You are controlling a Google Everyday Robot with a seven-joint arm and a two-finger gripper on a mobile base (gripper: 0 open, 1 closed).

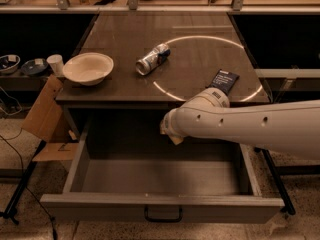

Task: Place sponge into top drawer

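Note:
The top drawer is pulled wide open below the table; it is grey inside, with a black bar handle on its front panel. My white arm reaches in from the right. Its end, with the gripper, hangs over the back middle of the drawer, just under the tabletop's front edge. The wrist hides most of the gripper. A small pale yellow corner pokes out under the arm's end; I cannot tell whether it is the sponge. No sponge lies in the visible part of the drawer or on the table.
On the tabletop are a cream bowl at the left, a tipped can in the middle and a dark packet at the right. A cardboard box and a paper cup are left of the table.

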